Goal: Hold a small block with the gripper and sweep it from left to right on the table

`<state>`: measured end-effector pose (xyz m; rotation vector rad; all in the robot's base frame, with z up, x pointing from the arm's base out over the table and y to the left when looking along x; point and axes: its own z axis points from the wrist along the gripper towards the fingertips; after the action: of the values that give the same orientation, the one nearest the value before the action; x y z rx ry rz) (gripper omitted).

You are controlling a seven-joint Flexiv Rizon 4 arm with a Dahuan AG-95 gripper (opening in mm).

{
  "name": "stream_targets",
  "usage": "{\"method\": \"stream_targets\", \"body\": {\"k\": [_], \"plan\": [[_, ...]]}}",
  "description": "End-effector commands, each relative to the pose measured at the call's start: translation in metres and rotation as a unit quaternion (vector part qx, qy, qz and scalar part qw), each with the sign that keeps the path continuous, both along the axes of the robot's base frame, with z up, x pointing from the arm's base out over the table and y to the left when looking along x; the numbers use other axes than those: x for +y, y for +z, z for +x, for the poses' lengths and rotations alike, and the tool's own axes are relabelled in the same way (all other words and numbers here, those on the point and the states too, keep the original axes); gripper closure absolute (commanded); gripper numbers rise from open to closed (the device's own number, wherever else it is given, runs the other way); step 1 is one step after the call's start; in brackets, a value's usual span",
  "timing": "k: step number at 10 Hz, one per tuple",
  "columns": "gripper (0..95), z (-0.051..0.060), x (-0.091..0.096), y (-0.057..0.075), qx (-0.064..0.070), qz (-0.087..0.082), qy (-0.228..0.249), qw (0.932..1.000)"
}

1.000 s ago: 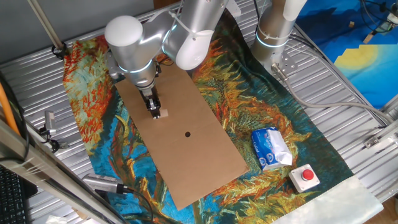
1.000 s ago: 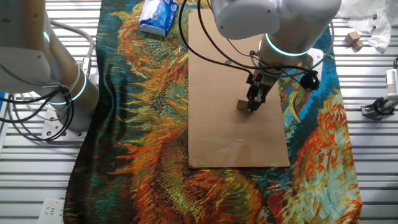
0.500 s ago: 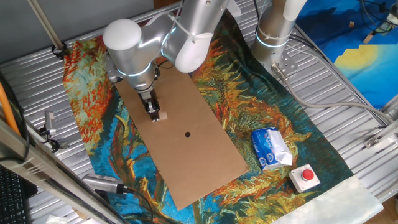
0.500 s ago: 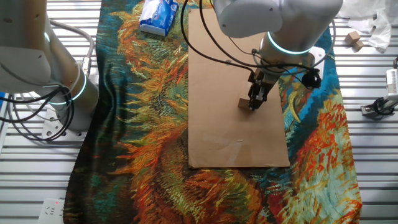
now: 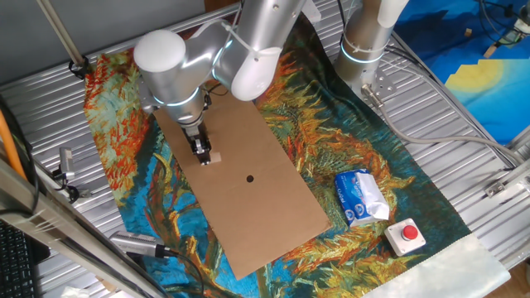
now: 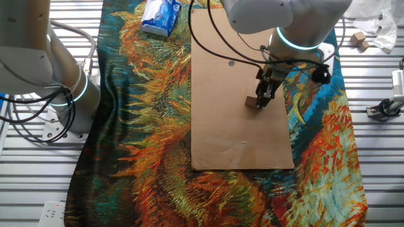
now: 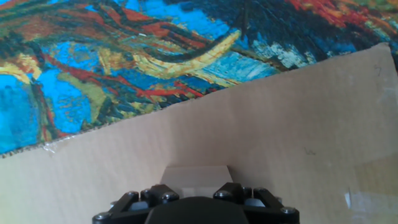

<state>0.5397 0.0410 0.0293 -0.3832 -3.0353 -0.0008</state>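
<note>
The small block [image 5: 214, 156] is a tiny pale tan cube resting on the brown board [image 5: 265, 207], near the board's left edge. My black gripper [image 5: 201, 152] points straight down and is shut on the block, holding it against the board. In the other fixed view the block [image 6: 251, 101] shows at the fingers' left side, with the gripper [image 6: 261, 102] beside it on the board [image 6: 233, 139]. In the hand view the block [image 7: 196, 174] sits between the fingers, just above the gripper [image 7: 196, 198] body. The board lies on the orange-blue cloth [image 5: 389, 165] over the ribbed table [image 5: 50, 108].
A blue-white packet [image 5: 360, 197] and a red button on its pale box [image 5: 407, 234] lie on the cloth to the right. A second silver arm's base [image 5: 364, 41] stands at the back. The board's dark hole [image 5: 249, 177] is right of the gripper.
My gripper has shifted a little with the block across the board, toward the board's left edge in one fixed view. Nothing else moved.
</note>
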Motion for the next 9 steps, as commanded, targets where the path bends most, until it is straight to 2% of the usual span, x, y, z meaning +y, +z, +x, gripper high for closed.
{"method": "stream_targets", "body": {"k": [1,3,4,9], "plan": [[95.0,0.0036,0.0042,0.0026,-0.002,-0.001,-0.003,1.0000],[95.0,0.0071,0.0102,0.0021,-0.003,-0.006,-0.003,1.0000],[95.0,0.0085,0.0124,0.0020,-0.004,-0.002,-0.003,1.0000],[95.0,0.0086,0.0125,0.0012,-0.005,-0.002,0.002,1.0000]]}}
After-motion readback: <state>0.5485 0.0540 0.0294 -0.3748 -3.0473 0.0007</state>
